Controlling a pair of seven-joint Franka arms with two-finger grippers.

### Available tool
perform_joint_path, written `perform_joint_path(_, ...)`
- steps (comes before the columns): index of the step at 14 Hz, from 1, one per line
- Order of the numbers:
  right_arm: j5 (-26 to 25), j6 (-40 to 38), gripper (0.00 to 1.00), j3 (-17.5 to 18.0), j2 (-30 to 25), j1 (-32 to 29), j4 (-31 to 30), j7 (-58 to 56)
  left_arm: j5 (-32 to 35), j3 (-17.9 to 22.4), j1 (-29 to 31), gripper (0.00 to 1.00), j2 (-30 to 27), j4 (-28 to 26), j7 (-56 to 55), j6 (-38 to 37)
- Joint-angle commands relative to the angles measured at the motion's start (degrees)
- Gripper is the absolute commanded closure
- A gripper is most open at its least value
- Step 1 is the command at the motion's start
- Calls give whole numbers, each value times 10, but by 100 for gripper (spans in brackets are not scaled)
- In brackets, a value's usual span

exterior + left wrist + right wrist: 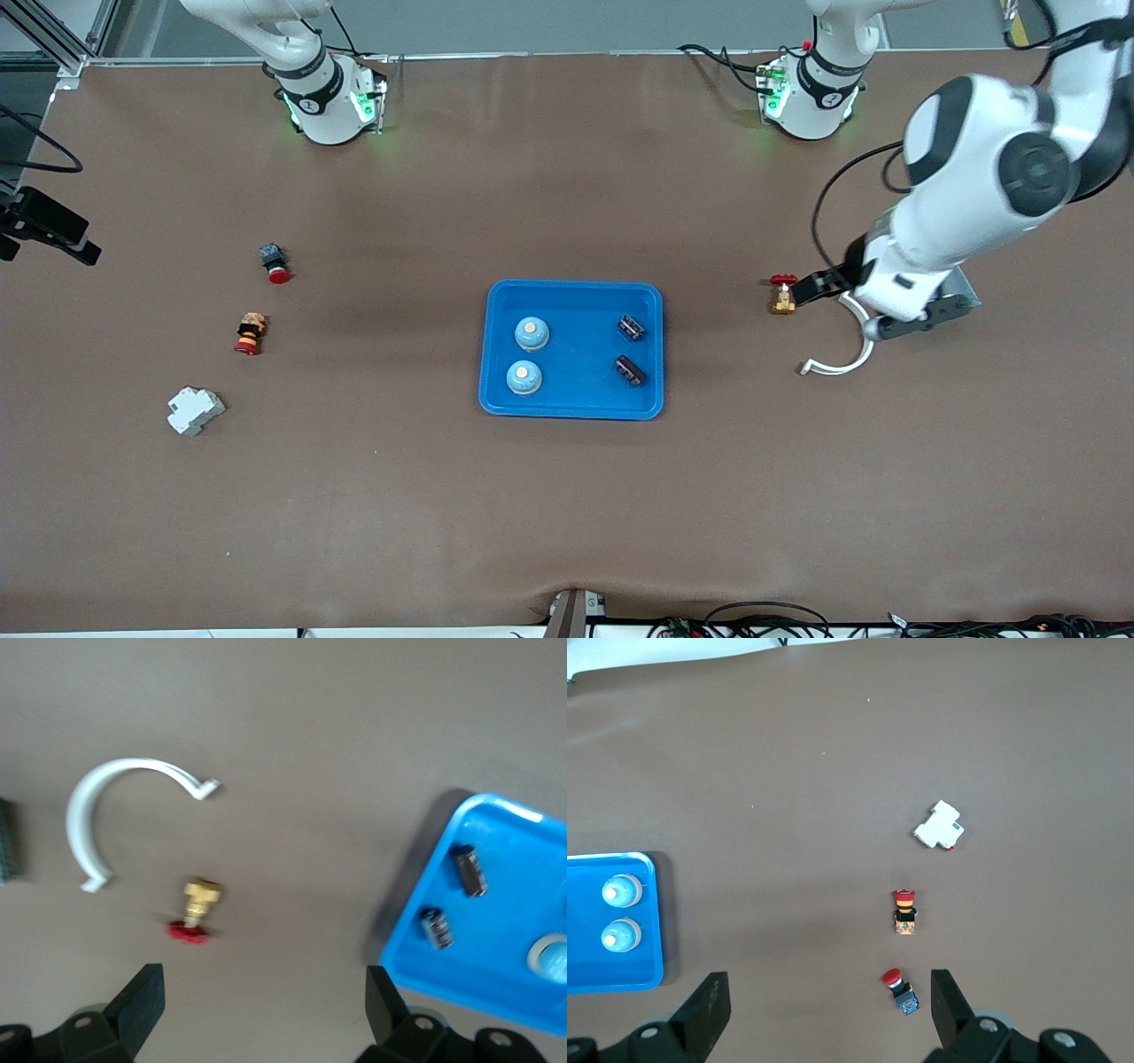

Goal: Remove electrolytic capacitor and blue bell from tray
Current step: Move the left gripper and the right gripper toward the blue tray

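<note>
Two light blue bells (532, 332) (524, 377) and two dark capacitors (631, 327) (630, 370) lie in the blue tray (576, 403) at mid-table. My left gripper (849, 308) is open and empty, up over the table toward the left arm's end, above a white curved clip. Its wrist view (264, 1005) shows the tray (496, 992), both capacitors (470, 870) (436, 927) and part of a bell (551, 957). My right gripper (828, 1010) is open and empty, at the left edge of the front view. Its wrist view shows the tray (585, 904) with both bells (622, 890) (620, 935).
A brass valve with a red handle (783, 297) (197, 908) and a white C-shaped clip (842, 359) (97, 806) lie below my left gripper. Toward the right arm's end lie a red push button (275, 263) (899, 989), another button (250, 332) (904, 911) and a white breaker (195, 410) (938, 826).
</note>
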Motion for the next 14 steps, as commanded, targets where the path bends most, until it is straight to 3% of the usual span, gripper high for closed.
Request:
perform_joint_path(1,13,5,0,2,-4,-4,-15,12,-1,-11,-39,0,43,-6,-126,52)
perform_joint_path(5,24,5,0,5,-4,27,-32,33,13,-10,-98,18,114,2,-279,147)
perform_joint_path(8,24,15,0,5,-2,93,-44,156,71,-10,-125,31,164,8,-375,203)
perform_joint_path(14,24,52,0,5,52,250,-43,402,107,-5,-191,36,263,71,-440,224)
